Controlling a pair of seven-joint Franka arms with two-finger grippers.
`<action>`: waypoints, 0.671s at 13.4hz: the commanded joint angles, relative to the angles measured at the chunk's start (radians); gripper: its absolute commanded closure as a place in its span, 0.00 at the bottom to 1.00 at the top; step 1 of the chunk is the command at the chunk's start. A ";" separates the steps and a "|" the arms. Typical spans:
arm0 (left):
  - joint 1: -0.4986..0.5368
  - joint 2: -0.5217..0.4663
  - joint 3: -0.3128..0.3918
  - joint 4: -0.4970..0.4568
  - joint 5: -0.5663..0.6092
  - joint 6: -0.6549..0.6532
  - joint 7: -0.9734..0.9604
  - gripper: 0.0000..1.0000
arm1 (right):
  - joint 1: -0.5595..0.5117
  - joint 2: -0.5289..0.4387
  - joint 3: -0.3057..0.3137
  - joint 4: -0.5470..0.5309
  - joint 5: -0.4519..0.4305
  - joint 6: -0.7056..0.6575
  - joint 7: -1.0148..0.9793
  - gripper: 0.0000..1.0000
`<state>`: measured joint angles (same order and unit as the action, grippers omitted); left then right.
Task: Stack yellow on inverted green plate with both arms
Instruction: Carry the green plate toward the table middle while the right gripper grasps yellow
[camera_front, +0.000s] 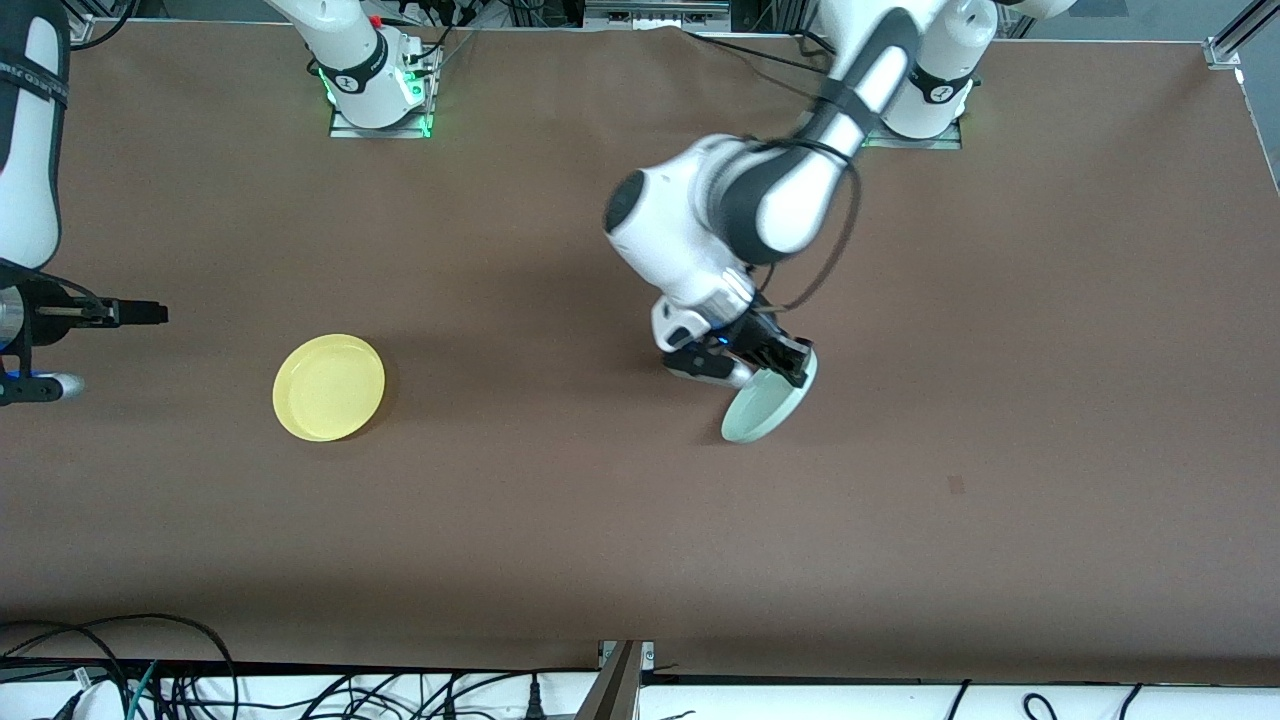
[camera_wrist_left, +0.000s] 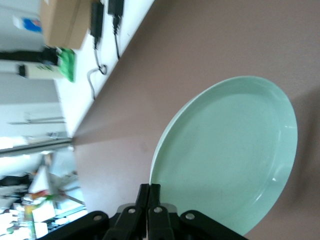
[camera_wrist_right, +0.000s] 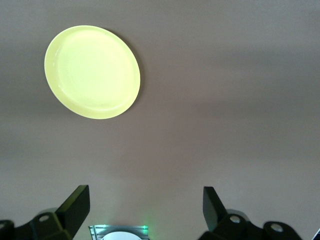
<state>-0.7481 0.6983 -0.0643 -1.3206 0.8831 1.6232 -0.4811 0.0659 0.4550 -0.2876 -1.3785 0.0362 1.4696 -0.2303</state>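
Observation:
The pale yellow plate (camera_front: 329, 387) lies right side up on the brown table toward the right arm's end; it also shows in the right wrist view (camera_wrist_right: 92, 71). My left gripper (camera_front: 795, 372) is shut on the rim of the mint-green plate (camera_front: 765, 403) near the table's middle and holds it steeply tilted on edge, with its low edge clear of the table. In the left wrist view the shut fingertips (camera_wrist_left: 150, 188) pinch the green plate (camera_wrist_left: 230, 155) at its rim. My right gripper (camera_front: 140, 313) is open and empty, up in the air beside the yellow plate; its fingers stand wide apart in the right wrist view (camera_wrist_right: 145, 200).
The brown table (camera_front: 640, 520) has its front edge lined with cables (camera_front: 200, 680). The right arm's base (camera_front: 375, 90) and the left arm's base (camera_front: 925, 110) stand along the edge farthest from the front camera.

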 joint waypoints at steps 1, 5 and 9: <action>-0.140 0.127 0.029 0.112 0.175 -0.083 -0.001 1.00 | -0.009 0.039 0.001 -0.025 0.069 0.038 0.009 0.00; -0.382 0.240 0.220 0.170 0.270 -0.175 0.002 1.00 | -0.034 0.063 0.001 -0.047 0.079 0.070 0.005 0.00; -0.503 0.317 0.297 0.207 0.277 -0.177 -0.001 1.00 | -0.029 0.111 0.001 -0.048 0.142 0.158 0.005 0.00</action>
<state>-1.2149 0.9551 0.1954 -1.1862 1.1279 1.4732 -0.4953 0.0372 0.5479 -0.2889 -1.4209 0.1522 1.5943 -0.2300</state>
